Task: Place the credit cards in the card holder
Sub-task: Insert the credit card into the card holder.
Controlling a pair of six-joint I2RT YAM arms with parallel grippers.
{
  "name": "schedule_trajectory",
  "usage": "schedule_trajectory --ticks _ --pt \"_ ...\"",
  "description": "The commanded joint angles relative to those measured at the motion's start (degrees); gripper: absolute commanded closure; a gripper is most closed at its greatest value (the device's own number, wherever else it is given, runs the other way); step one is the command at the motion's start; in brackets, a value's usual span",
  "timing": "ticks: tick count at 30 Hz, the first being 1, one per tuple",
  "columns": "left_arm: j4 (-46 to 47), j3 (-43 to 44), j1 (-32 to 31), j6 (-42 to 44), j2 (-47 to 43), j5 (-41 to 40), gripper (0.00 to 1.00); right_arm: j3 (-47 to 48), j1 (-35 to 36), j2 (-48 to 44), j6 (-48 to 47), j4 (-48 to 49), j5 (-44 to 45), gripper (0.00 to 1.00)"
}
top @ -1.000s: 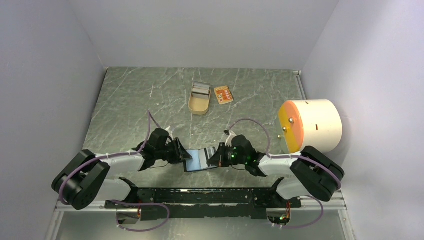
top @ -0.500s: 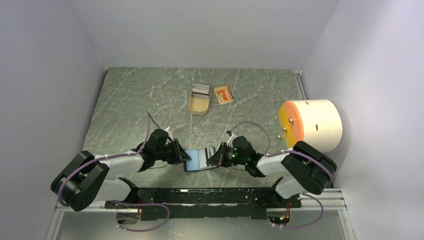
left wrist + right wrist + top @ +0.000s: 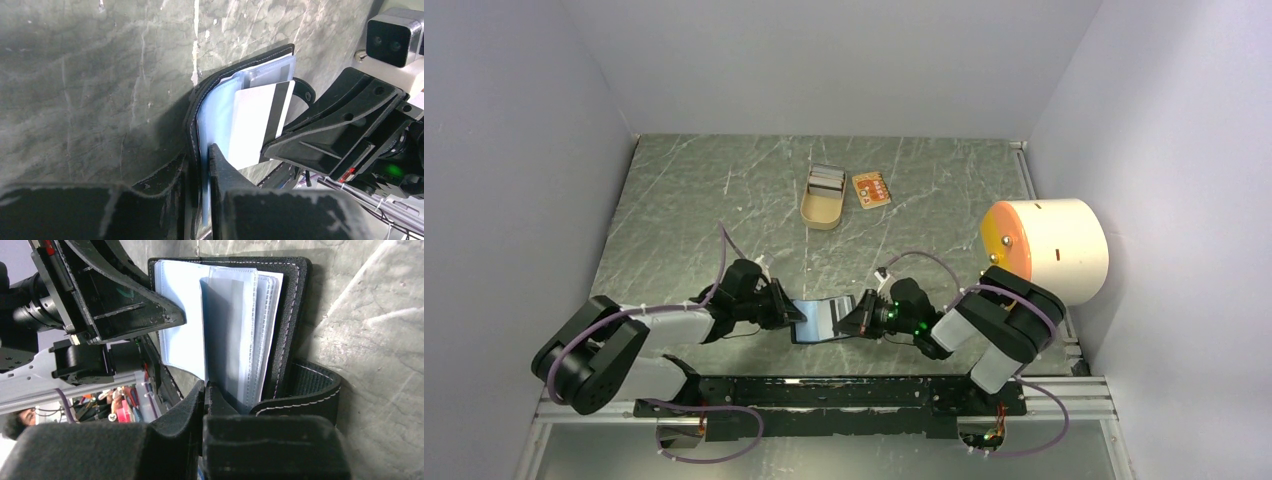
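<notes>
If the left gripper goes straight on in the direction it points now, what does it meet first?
The left gripper pinches the card holder, so it would push that first, with the pale card in it. Right behind, seemingly very near, stands the right gripper.

Near centre: the open card holder (image 3: 824, 320), clamped by the left fingers (image 3: 222, 180) and met by the pale card (image 3: 255, 125) in the right fingers (image 3: 175, 420), fills the gap between the arms. Far centre: tin (image 3: 822, 200) with tan-orange card (image 3: 871, 189) just beside it. Right edge: large cylinder (image 3: 1059, 248). The tabletop (image 3: 684, 220) lies open on its left half and middle band.
</notes>
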Motion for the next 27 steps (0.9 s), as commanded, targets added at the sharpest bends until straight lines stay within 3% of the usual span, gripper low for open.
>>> schedule_trajectory --ticks 1,7,10,12,18,27 --pt "3.9 -0.5 0.0 -0.5 1.0 1.5 0.79 -1.6 -0.2 3.4 2.2 7.5 -2.3 0.98" --pt "4.8 -1.0 0.0 -1.2 0.6 2.4 0.65 -2.3 -0.2 7.8 4.5 14.3 -3.6 0.98" --pt "4.7 -1.6 0.1 -1.8 -0.8 2.7 0.62 -2.0 -0.2 8.3 4.4 14.4 -3.5 0.91" --pt "5.8 -2.3 0.1 -2.6 -1.6 2.4 0.64 -1.4 -0.2 7.7 3.8 12.2 -2.5 0.90" --pt "10.6 -3.5 0.0 -4.3 -0.5 4.4 0.69 0.0 -0.3 7.4 3.1 10.2 -0.6 1.00" --pt "9.2 -3.6 -0.1 -3.3 -1.1 4.1 0.71 -1.9 -2.1 11.5 4.6 16.9 -1.1 1.00"
